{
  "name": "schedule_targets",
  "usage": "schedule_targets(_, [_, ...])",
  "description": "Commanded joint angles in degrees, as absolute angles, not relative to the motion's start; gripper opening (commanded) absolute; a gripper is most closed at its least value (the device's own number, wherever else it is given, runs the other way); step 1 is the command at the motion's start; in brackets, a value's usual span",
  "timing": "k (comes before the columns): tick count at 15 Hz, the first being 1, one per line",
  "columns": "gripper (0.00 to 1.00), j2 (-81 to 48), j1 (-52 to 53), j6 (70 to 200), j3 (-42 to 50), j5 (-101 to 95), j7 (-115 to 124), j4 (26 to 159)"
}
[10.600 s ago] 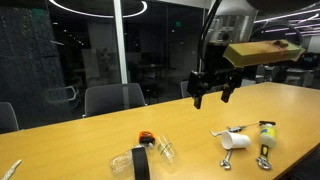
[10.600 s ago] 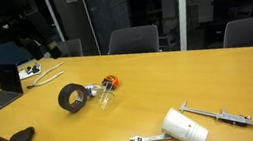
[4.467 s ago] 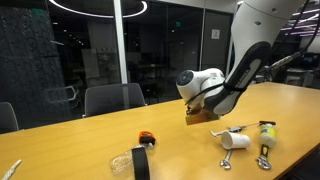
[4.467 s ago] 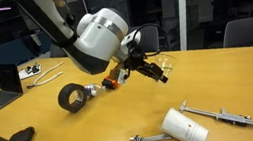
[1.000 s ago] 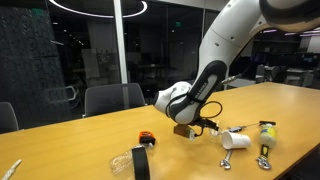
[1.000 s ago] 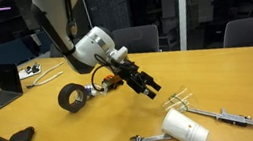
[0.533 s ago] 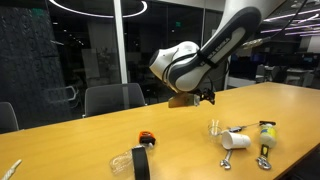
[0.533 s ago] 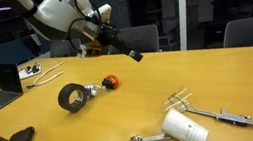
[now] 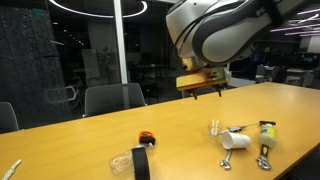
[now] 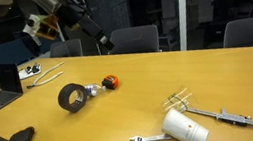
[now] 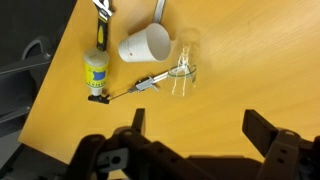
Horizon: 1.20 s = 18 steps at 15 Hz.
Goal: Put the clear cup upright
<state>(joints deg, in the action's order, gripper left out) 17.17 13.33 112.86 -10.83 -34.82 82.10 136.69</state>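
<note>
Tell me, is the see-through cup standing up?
No: the clear cup lies on its side on the table, beside the tipped white cup.

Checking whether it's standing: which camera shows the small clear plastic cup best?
Wrist view: the small clear plastic cup is largest there, seen from above beside the opaque white cup. Both exterior views show only a faint small outline.

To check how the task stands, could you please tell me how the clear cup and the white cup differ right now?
The clear cup is see-through; the white cup is opaque. The clear cup lies on its side, and so does the white cup. Both are small cups of similar size, close together on the table.
</note>
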Motion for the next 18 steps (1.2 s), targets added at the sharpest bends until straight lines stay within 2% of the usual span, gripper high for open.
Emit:
schedule_targets(1, [1.0, 31.74, 17.79, 115.55, -7.31, -26.33, 69.47, 145.9])
schedule_targets(5, [1.0, 44.62, 24.37, 110.1, -2.5, -17.11, 56.19, 151.38])
schedule_targets(9, [1.0, 57.58, 29.89, 97.96, 1.63, -9.99, 45.6, 154.87])
schedule_targets(10, [1.0, 60.59, 23.61, 95.48, -3.06, -4.28, 38.97, 155.45])
schedule_targets(14, [1.0, 63.65, 16.85, 83.53, -3.51, 1.62, 27.26, 153.62])
schedule_targets(18, [1.0, 62.77, 9.16, 78.93, -4.02, 0.86, 19.2, 152.82])
